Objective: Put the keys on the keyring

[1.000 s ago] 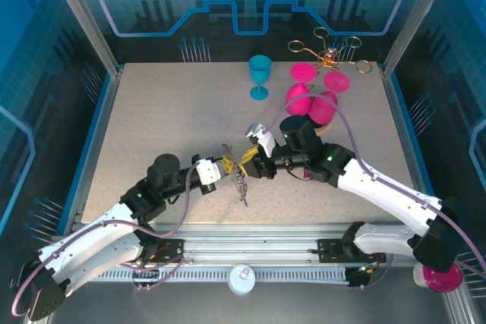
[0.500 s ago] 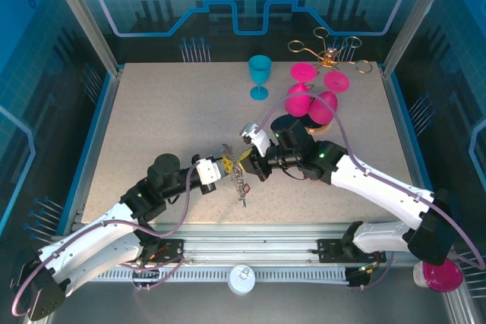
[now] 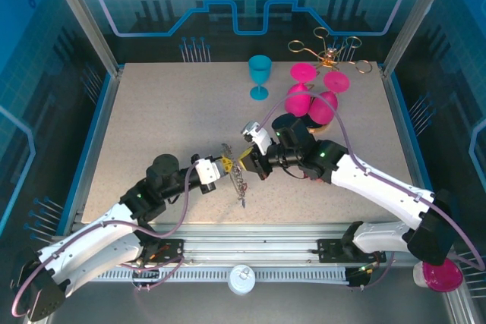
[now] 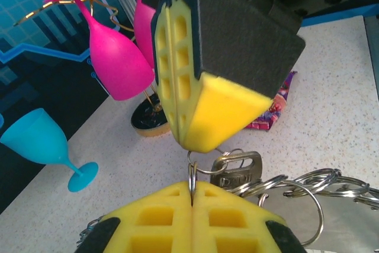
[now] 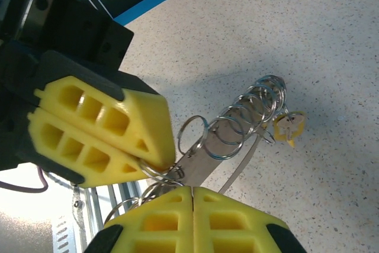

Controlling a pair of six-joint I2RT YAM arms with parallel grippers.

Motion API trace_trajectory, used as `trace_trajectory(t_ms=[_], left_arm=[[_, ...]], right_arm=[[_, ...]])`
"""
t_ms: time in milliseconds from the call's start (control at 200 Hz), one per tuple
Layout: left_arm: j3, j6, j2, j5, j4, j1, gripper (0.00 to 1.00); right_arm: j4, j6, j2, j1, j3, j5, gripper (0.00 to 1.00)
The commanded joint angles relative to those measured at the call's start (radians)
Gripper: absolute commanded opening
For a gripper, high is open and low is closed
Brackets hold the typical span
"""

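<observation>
**Two Arms Meet Over a Row of Rings**

Left arm stretched low, elbow bent, the left gripper (image 3: pixel 222 166) is clenched on a thin wire loop of the keyring (image 3: pixel 238 180), a flat metal strip strung with silver rings at the middle of the speckled table (image 3: pixel 152 119). The right gripper (image 3: pixel 247 159), its yellow gridded fingers pressed together, meets it tip to tip. Whether it pinches a ring cannot be told. Two keys hang there: one silver key (image 4: pixel 238 170) and one yellow-tagged key (image 5: pixel 288 127).

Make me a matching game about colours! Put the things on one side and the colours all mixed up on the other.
Things:
1. lone upright goblet
2. wire stand
3. key between the two grippers
4. goblets by the stand

Colours:
A. silver
B. pink
C. turquoise
D. gold

Pairs: 1-C, 2-D, 3-A, 4-B
</observation>
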Motion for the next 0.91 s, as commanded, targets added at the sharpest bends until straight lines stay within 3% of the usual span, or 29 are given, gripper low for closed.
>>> trace_trajectory(t_ms=[0,280,335,490,710,901], left_arm=[[-0.01,-0.029,-0.023,0.054,0.121,-0.003,0.0],[-0.003,-0.052,0.007,0.023,0.134,-0.002,0.0],[-0.002,-0.055,0.014,0.021,0.134,-0.002,0.0],[-0.004,-0.056,0.016,0.032,0.139,-0.003,0.0],[-0.024,-0.062,0.011,0.065,0.171,-0.002,0.0],[-0.033,-0.074,0.009,0.082,0.196,-0.003,0.0]], right_arm=[[-0.003,-0.005,0.03,-0.015,-0.003,-0.024,0.0],[0.043,-0.027,0.009,-0.017,-0.032,-0.1,0.0],[0.041,-0.032,-0.003,-0.026,-0.04,-0.087,0.15],[0.062,-0.046,-0.074,-0.096,-0.081,-0.103,0.32],[0.139,-0.135,-0.145,-0.125,-0.152,-0.259,0.44],[0.136,-0.158,-0.128,-0.116,-0.148,-0.303,0.46]])
